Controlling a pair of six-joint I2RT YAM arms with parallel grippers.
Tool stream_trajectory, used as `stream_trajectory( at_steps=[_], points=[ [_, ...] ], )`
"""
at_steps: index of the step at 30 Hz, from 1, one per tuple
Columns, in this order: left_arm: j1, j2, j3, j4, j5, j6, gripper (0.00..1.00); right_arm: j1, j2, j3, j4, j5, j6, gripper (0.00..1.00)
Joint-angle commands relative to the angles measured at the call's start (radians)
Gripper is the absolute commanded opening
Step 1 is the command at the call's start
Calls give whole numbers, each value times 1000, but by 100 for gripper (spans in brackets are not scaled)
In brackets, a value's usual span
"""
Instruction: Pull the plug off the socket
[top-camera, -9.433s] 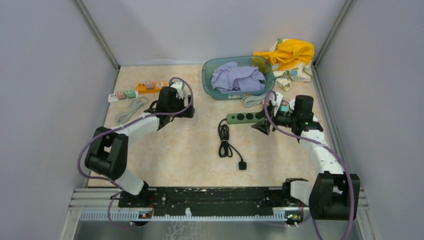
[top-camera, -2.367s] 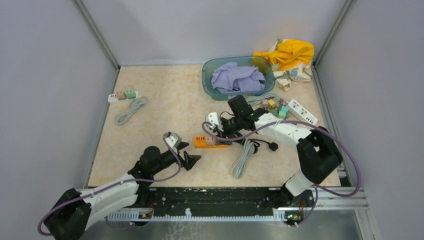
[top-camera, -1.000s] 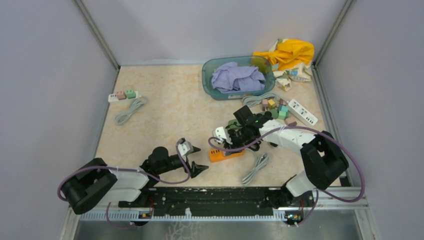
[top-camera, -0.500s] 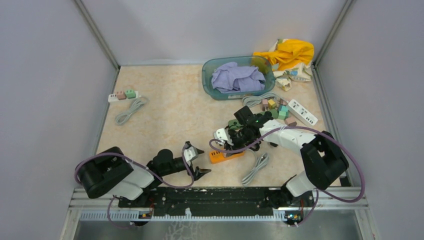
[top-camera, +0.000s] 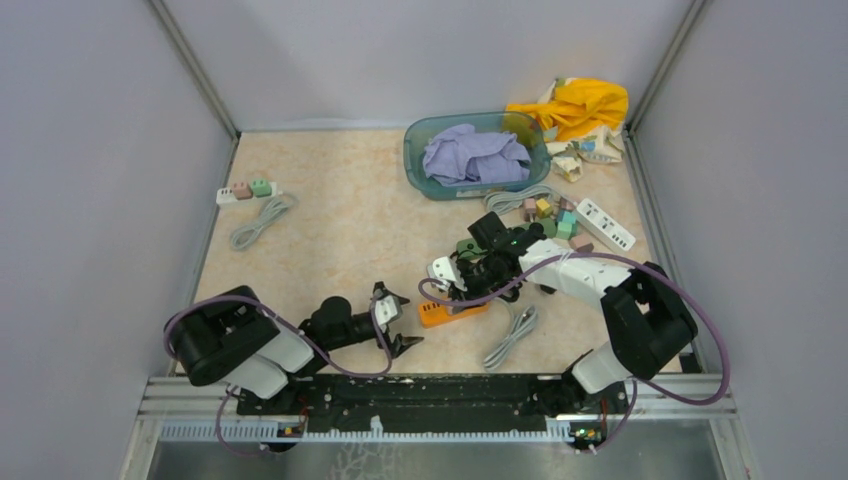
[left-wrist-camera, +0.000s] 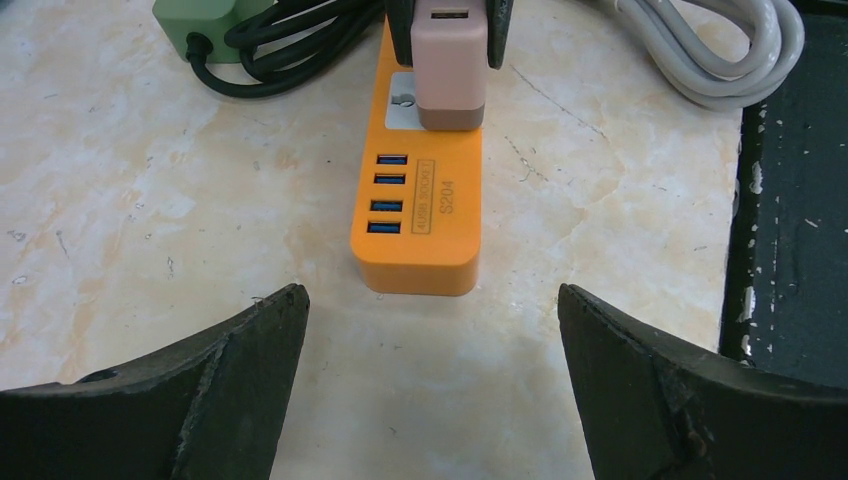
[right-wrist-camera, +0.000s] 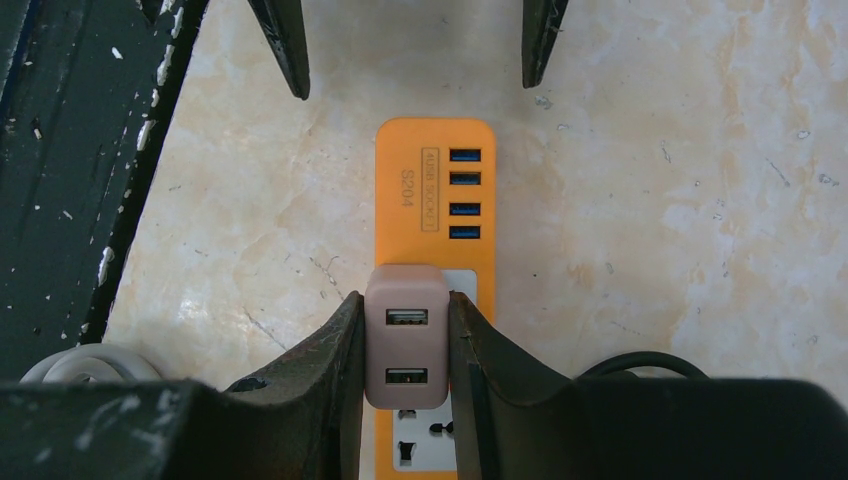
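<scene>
An orange power strip, the socket, lies flat on the marble table near the front. A pink two-port USB plug stands plugged into it. My right gripper is shut on the pink plug, one finger pressed against each side. My left gripper is open, low over the table just short of the strip's USB end, with nothing between its fingers.
A green power strip with a black cord lies just behind the orange one. A grey cable runs to its right. The black base rail is close by. A teal basin, a white strip and loose plugs sit farther back.
The left arm has folded back toward its base while its open gripper shifted slightly right toward the orange strip's end. The right gripper and the strip have both moved.
</scene>
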Motion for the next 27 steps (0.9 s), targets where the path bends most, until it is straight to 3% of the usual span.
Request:
stream_trajectory(
  at_steps=[1,9,19,22,27],
  points=[
    [-5,38,39,40,-3,42,99,-6,-40,-3,15,-49,-25,4],
    [-5,149,115,72,39,24,90,-5,-38,-6,17,-57,-23,5],
    [-5,355,171,288,76,-42,75,-6,-33,-7,20,-61,-23,4],
    [-5,391,174,330,70,-50,74,-6,-31,-7,22,-63,-23,5],
    [-6,400,192,286,73,-42,68,-4,-26,-7,25,-63,-22,5]
  ],
)
